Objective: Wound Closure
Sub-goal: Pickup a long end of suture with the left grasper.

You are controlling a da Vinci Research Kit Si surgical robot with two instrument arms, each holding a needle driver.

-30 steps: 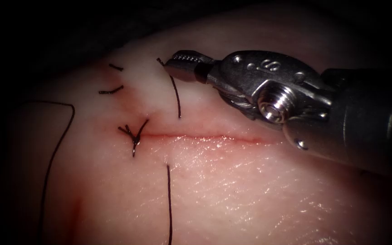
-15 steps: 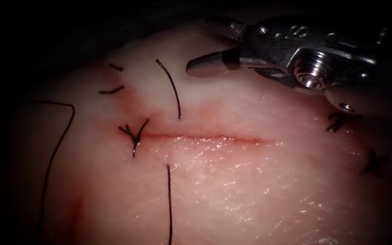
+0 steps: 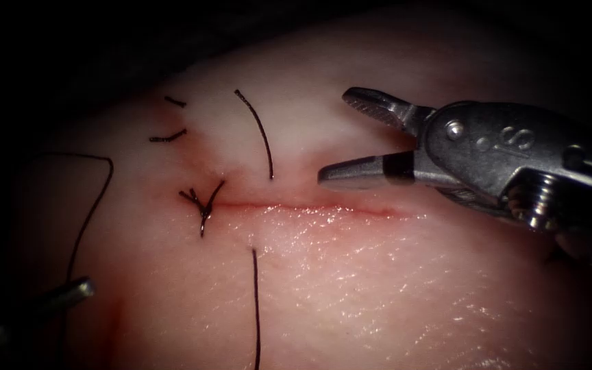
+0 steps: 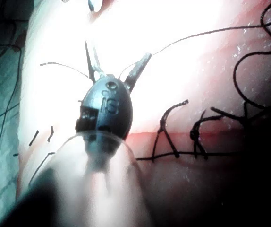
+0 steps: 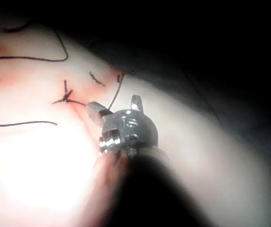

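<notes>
I see the pale pink tissue (image 3: 351,288) with its cut (image 3: 310,207) running as a thin red line across the middle. A dark knot (image 3: 202,203) with splayed ends sits at the cut's left end. Just right of it, black thread (image 3: 263,140) enters above the cut and comes out below it, trailing down the tissue. No needle is visible to me. Two short cut ends of thread (image 3: 168,138) lie above the knot.
</notes>
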